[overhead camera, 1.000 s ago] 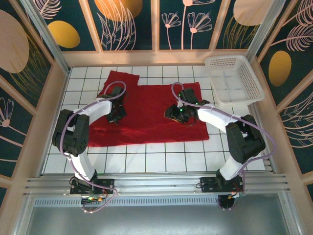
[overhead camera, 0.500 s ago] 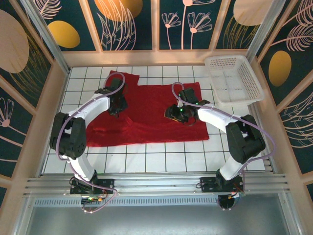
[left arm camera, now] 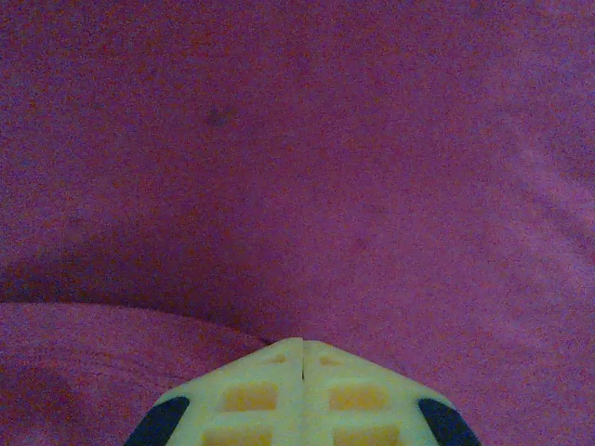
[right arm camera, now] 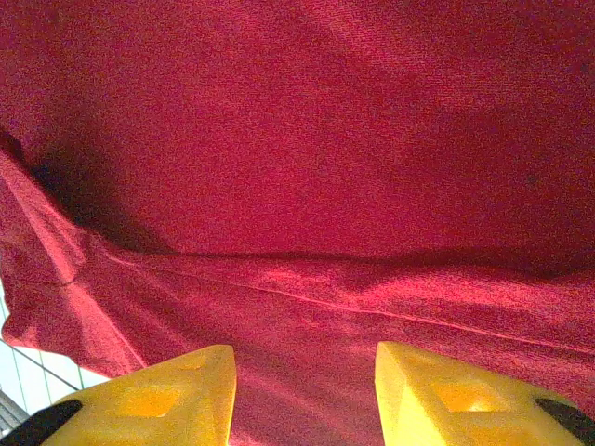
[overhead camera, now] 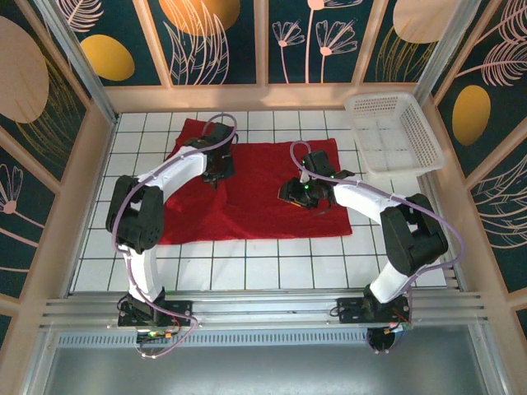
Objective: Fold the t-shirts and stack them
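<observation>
The deep-red t-shirt [overhead camera: 255, 206] lies spread across the middle of the white-tiled worktop [overhead camera: 263, 267]. The right gripper [right arm camera: 302, 390] is low over its right half, spread open above a creased fold. Farther back, the left gripper [left arm camera: 302, 351] is over the shirt's upper left part, pressed together at a ridge of cloth; whether it pinches cloth cannot be told. A white mesh basket [overhead camera: 425, 128] stands in the far right corner, just beside the shirt.

t-shirt [overhead camera: 255, 197] on table [overhead camera: 272, 267], basket [overhead camera: 394, 136] far right
</observation>
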Robot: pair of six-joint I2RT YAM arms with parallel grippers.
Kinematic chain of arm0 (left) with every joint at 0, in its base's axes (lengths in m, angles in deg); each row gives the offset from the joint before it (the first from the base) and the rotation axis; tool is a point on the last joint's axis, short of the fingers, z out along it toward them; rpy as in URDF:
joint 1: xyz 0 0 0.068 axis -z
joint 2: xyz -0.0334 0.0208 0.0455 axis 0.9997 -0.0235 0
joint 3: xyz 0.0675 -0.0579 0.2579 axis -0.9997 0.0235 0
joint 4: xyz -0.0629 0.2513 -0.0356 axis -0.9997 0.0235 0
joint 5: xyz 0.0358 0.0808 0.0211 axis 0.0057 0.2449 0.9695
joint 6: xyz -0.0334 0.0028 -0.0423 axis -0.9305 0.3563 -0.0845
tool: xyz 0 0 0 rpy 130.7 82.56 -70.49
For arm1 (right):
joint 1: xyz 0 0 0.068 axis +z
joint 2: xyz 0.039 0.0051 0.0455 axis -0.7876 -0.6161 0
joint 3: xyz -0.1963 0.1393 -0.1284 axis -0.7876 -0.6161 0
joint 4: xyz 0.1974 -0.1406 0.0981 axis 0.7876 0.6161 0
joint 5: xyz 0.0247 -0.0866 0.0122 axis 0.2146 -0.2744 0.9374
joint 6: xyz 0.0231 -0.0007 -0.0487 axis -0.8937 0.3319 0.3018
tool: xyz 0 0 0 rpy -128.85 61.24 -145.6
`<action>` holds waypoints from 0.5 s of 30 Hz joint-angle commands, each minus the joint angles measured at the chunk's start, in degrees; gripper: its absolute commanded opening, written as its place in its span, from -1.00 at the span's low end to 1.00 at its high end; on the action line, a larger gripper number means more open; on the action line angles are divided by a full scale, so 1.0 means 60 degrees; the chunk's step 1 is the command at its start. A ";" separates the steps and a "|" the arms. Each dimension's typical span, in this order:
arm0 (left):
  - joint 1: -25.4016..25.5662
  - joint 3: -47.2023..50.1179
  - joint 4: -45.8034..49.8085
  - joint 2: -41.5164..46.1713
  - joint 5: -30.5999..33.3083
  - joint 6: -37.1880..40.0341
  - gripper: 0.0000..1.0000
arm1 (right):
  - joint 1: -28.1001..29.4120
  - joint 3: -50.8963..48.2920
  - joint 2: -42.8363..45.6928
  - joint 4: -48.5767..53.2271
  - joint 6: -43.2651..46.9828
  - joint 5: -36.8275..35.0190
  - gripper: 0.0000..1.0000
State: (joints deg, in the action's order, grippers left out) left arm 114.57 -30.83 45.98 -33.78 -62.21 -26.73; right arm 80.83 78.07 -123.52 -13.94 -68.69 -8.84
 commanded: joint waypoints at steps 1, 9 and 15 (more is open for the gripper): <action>0.0218 -0.0378 0.0561 -0.0416 0.0393 0.0532 -1.00 | -0.0078 -0.0074 0.0277 -0.0149 -0.0112 0.0141 -0.12; 0.0567 -0.0171 -0.0115 -0.0575 0.0183 0.1079 -1.00 | -0.0093 -0.0062 0.0193 -0.0164 -0.0124 0.0214 -0.12; 0.0513 -0.0146 0.0354 -0.0348 0.1076 0.0661 -0.09 | -0.0090 -0.0064 0.0201 -0.0135 -0.0095 0.0244 -0.10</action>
State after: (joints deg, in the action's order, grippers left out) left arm 117.87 -31.63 46.57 -36.81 -59.78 -22.09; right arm 80.76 78.07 -123.41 -14.16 -68.69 -8.80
